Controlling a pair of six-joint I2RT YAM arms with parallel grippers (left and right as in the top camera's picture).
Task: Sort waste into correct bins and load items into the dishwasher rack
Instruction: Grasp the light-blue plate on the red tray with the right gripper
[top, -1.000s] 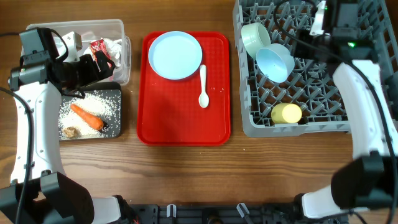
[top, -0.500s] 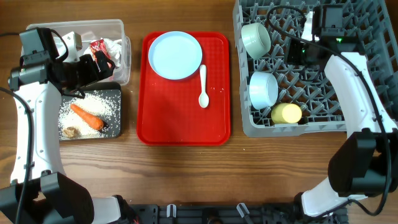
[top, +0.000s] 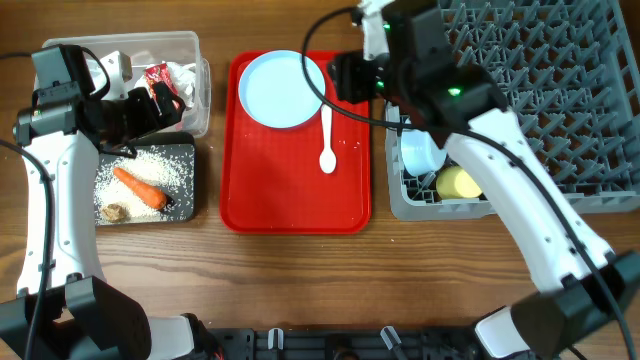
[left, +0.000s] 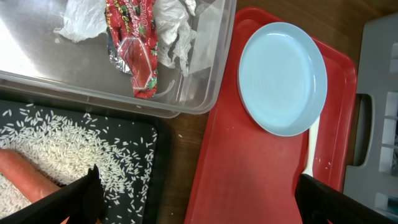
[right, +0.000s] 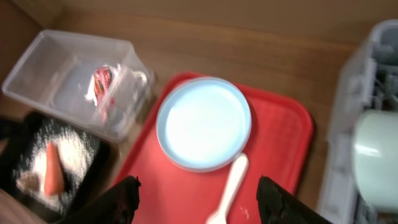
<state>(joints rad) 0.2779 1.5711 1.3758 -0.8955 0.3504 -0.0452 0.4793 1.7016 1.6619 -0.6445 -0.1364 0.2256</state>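
Note:
My right gripper (top: 345, 75) (right: 196, 193) hangs open and empty over the red tray (top: 260, 195), above the white spoon (top: 327, 140) (right: 230, 186) and beside the pale blue plate (top: 283, 88) (right: 204, 122). In the dishwasher rack (top: 560, 100) sit the pale blue bowl (top: 420, 152), partly under my arm, the yellow cup (top: 460, 183) and the mint bowl (right: 376, 155). My left gripper (top: 165, 100) (left: 199, 193) is open wide over the edge between the clear tub (top: 190, 45) and the black tub (top: 188, 205). Wrapper (left: 134, 53) and tissue (left: 174, 31) lie in the clear tub. The black tub contains the carrot (top: 138, 187), rice (top: 165, 162) and a brown scrap (top: 113, 212).
The red tray lies between the tubs and the rack, with a narrow strip of wood on each side. My right arm crosses over the rack's left part. Bare wooden table runs along the front.
My right arm swung left from over the rack to above the tray, leaving the pale blue bowl in the rack, and its jaws opened wider. The left arm stayed still.

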